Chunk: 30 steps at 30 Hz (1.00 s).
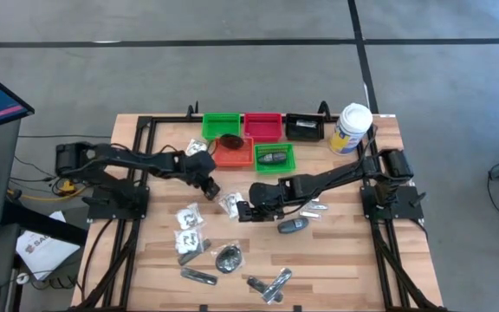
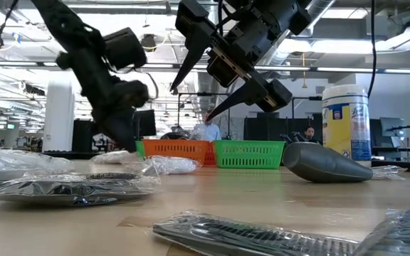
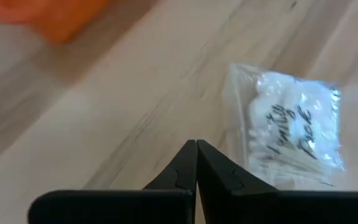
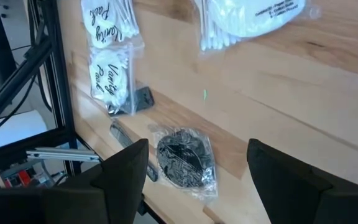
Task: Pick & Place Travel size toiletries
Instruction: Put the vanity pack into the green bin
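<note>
Wooden counter (image 1: 336,251), slatted top, black frame rails on both sides. Left claw (image 1: 208,184): clenched, empty, fingertips pressed together just above the counter near an orange tray (image 1: 235,154); clear packet with white contents (image 3: 294,127), marked with handwritten-style lettering, lying just beside the tips. Right claw (image 1: 243,211): released, fingers spread wide, nothing between them, raised over the counter's middle, beside a clear packet of white swabs (image 1: 230,203). Below it in the right wrist view: black round piece in plastic (image 4: 185,158), two more white-content packets (image 4: 109,74) near the counter's edge. Further toiletries scattered over the counter's near half: slim silvery sachets (image 1: 199,276), another pair (image 1: 269,285), dark grey oval (image 1: 293,225) lying loose just beside the right arm. One dark grey oval (image 1: 273,158) already in the small green tray (image 1: 286,162). Along the far edge: green tray (image 1: 221,124), red tray (image 1: 263,126), black tray (image 1: 303,128), tall white canister (image 1: 351,128).
</note>
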{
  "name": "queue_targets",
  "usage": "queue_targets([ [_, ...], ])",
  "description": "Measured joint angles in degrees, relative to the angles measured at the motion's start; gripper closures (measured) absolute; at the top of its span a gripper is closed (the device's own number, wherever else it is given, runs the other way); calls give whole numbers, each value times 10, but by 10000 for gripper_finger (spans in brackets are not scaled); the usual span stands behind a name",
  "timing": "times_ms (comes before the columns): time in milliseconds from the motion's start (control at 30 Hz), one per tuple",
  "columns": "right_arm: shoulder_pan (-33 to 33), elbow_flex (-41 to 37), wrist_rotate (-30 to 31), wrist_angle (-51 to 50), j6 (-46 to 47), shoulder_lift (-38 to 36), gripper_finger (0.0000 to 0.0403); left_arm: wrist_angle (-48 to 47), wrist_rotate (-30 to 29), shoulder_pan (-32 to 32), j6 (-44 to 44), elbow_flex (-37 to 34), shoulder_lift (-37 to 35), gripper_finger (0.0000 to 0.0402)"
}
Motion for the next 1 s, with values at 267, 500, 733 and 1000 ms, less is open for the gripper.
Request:
queue_targets([
  [267,-1,0,0,-7,-1,0,138,23,74,-74,-28,0,37,402],
  [500,0,0,0,-15,-3,0,138,1,62,-134,-98,-3,-36,402],
  [733,0,0,0,-13,-5,0,138,25,32,-79,-209,-51,-85,387],
  [1000,-2,0,0,-15,-14,0,138,259,173,-12,-297,-149,-87,288],
])
